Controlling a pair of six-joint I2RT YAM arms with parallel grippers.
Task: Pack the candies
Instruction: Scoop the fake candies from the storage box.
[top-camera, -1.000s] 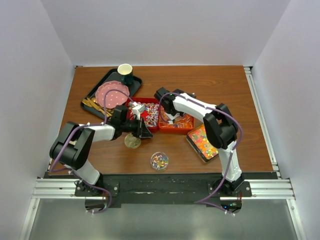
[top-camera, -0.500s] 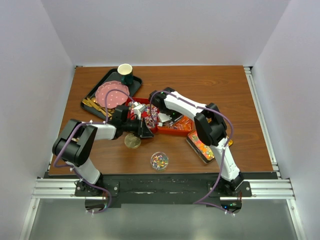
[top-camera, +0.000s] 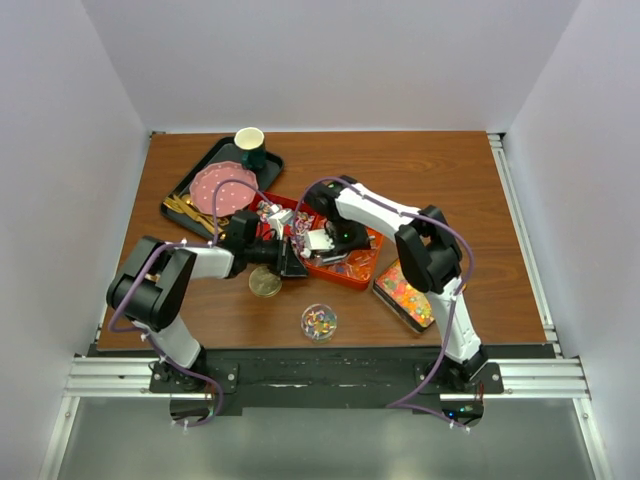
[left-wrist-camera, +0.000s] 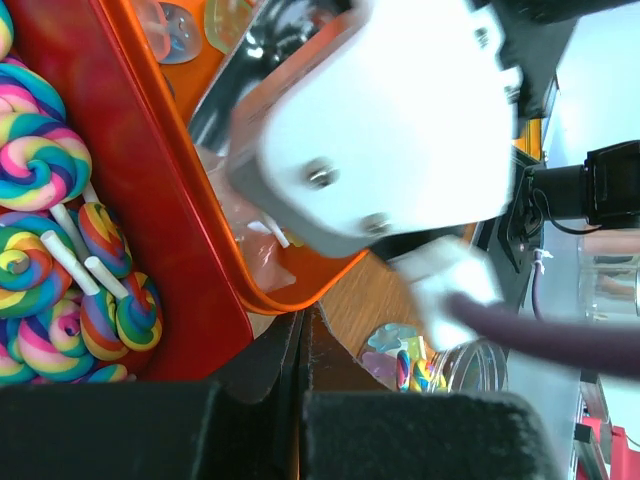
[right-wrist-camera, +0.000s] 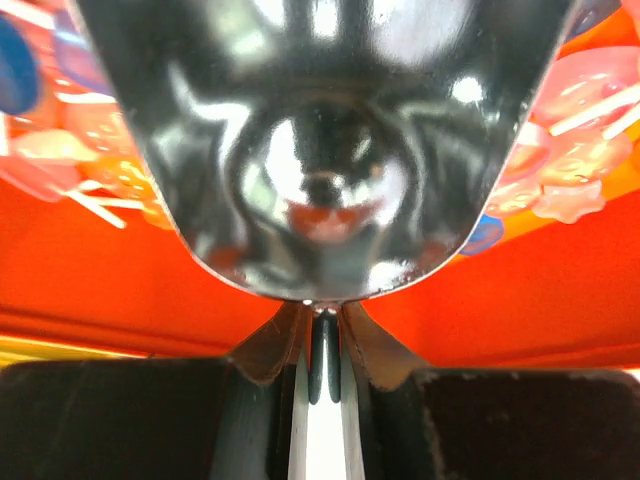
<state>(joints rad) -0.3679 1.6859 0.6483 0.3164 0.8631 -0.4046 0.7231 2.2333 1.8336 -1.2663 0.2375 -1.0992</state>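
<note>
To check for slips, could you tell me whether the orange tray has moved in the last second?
Yes. The orange tray has twisted and slid nearer the glass jar, which stayed put.

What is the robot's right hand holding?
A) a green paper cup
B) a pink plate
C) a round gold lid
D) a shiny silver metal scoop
D: the right wrist view shows the right gripper shut on the handle of the shiny silver metal scoop, over the orange tray.

Robotics lab cell: white enclosure walls, aluminium rail, robot arms bolted at wooden table.
</note>
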